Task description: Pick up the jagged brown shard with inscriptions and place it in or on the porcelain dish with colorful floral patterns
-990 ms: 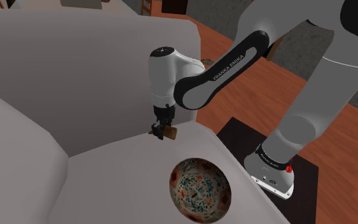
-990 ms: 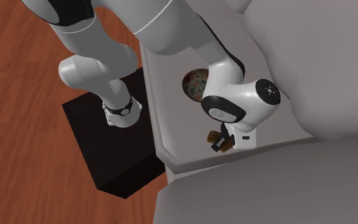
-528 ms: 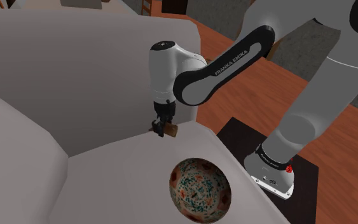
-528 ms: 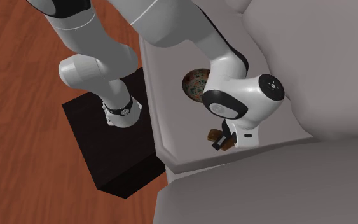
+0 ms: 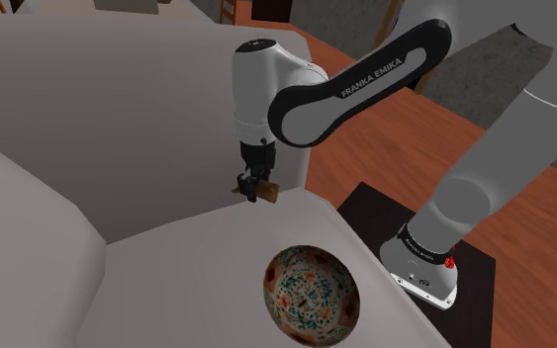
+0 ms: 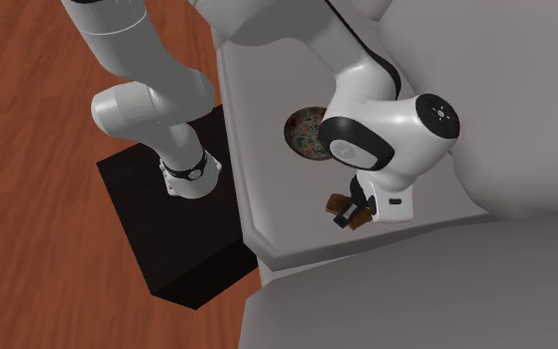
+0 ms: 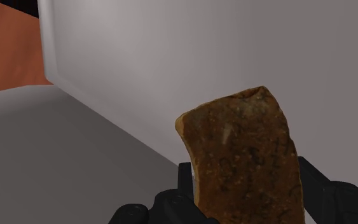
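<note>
Pinching the brown shard [image 7: 244, 159] between two black fingers [image 7: 313, 181], my claw [image 7: 245, 177] is clamped on it, one finger against each flank (wrist view). The shard is a mottled, rough-edged slab, its far end pointing away from my hand out over the grey seat, away from the backrest [image 7: 171, 57]. A strip of reddish wooden floor [image 7: 9, 51] lies past the backrest's edge.

Shoulder view: my claw [image 5: 257, 188] hangs fingers-down from the white arm [image 5: 345, 99], at the rear edge of the grey seat [image 5: 187, 287] and just in front of the backrest [image 5: 118, 119]. The shard [image 5: 269, 193] appears as a small tan piece at three o'clock from my fingertips. I cannot tell whether its lower edge clears the seat. The dish [image 5: 311, 295], round and patterned in red and green on white, lies on the seat at five o'clock from my claw, well apart from the shard. The black stand [image 5: 365, 203] sits on the floor [image 5: 523, 227] at two o'clock from the dish.

Second exterior view: my claw [image 6: 351, 211] is over the seat [image 6: 257, 198], with the shard [image 6: 339, 204] at its nine o'clock side. The dish [image 6: 304, 134] lies at eleven o'clock from the claw, partly covered by the arm [image 6: 386, 139]. The stand [image 6: 182, 248] is at nine o'clock, on the floor [image 6: 39, 198].
</note>
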### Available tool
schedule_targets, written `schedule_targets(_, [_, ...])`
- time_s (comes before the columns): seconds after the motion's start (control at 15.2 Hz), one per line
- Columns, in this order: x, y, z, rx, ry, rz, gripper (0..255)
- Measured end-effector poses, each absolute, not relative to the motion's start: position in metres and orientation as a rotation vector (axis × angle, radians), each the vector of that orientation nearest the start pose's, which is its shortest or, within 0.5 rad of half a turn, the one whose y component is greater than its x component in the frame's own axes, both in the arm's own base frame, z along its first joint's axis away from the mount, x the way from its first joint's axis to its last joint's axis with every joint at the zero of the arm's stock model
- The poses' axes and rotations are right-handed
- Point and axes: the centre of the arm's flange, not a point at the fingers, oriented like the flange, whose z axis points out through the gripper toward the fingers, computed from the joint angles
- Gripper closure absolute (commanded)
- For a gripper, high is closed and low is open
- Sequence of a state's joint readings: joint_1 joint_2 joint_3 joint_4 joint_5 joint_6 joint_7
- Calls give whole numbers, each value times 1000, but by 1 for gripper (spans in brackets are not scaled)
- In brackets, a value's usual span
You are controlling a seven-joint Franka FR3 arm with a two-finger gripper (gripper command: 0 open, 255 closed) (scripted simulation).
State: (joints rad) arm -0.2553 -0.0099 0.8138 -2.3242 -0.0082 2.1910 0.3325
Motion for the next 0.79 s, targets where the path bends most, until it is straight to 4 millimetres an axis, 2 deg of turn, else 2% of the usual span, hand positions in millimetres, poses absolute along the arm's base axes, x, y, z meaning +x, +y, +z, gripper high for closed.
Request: schedule_targets(0.79, [416,261,395,-3182,-369,173,255])
